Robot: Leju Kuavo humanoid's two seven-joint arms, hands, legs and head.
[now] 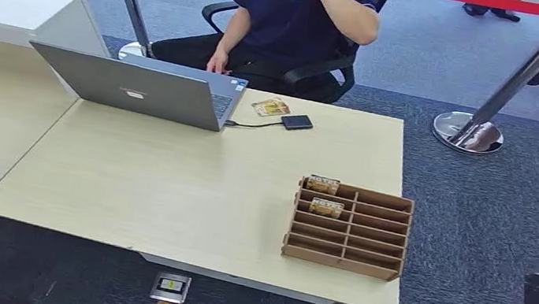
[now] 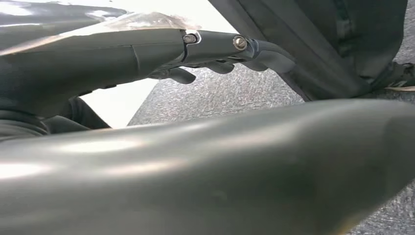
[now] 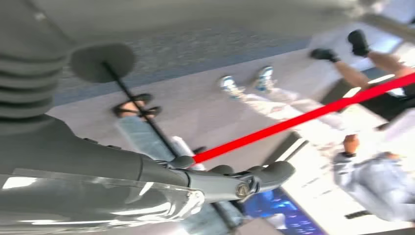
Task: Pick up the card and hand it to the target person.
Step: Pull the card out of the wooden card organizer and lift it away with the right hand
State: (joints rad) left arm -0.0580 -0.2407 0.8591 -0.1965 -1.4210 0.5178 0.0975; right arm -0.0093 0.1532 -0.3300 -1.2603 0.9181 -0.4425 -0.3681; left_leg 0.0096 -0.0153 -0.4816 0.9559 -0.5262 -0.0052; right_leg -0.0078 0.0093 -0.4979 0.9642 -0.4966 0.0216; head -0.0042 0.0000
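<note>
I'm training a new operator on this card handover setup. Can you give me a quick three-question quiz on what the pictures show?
1. True or false: the wooden card rack stands on the table near the robot's right side.
2. How many slots of the rack visibly hold a card? A) none B) two C) five
3. Fill in: a loose card lies on the table between the laptop and the small black ____.

Key: 1 true; 2 B, one card in the rear row and another card just in front of it; 3 device, joined to the laptop by a cable.
</note>
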